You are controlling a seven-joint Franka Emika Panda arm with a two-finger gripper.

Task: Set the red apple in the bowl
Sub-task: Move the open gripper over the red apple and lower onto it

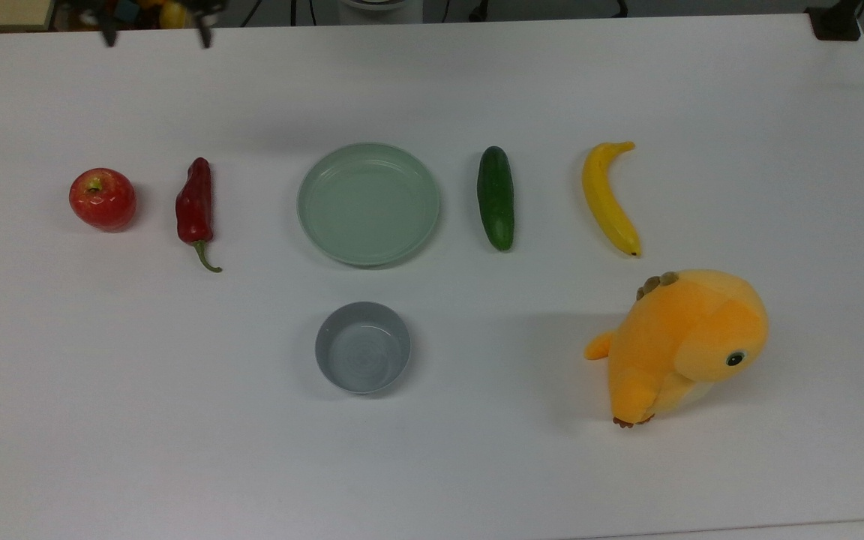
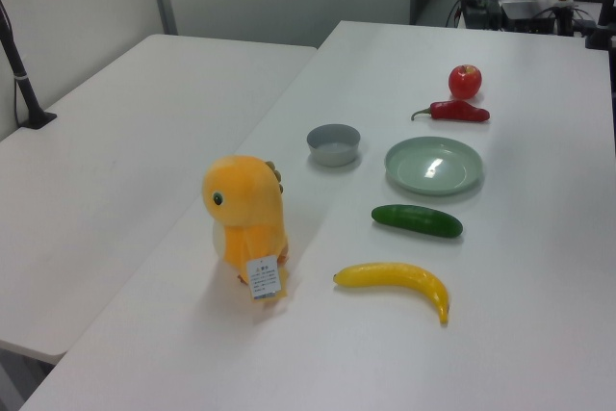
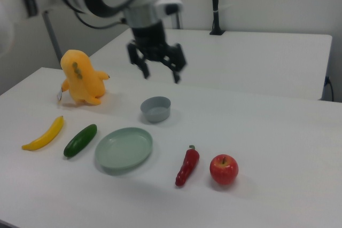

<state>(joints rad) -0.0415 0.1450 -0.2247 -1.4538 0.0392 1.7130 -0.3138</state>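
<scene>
Judging by the layout, treat the approach as the step in hand, with no grasp made yet. Find the round glossy red apple [image 3: 224,169] nearest the right view's camera, standing on the white tabletop [image 3: 278,148] with its stem dimple up, ungripped. Note the long dark red chilli pepper [image 3: 186,166] just beside it on the right view's left, apart but close, and keep the finger on that side from nudging it. Come down from straight above, centre over the dimple, and close across the widest part of the fruit to guard against slipping on the glossy skin. Beyond, leave the wide shallow pale green plate [image 3: 124,149] alone as the wrong dish. Farther back, aim for the small round grey bowl [image 3: 156,108], empty and seemingly only a little wider than the fruit; lower well inside before letting go, to avoid skidding or tipping it. Farthest, see the black two-finger gripper [image 3: 160,74] hanging in the air above and behind the bowl, fingers spread wide and holding nothing, well apart from the apple.
</scene>
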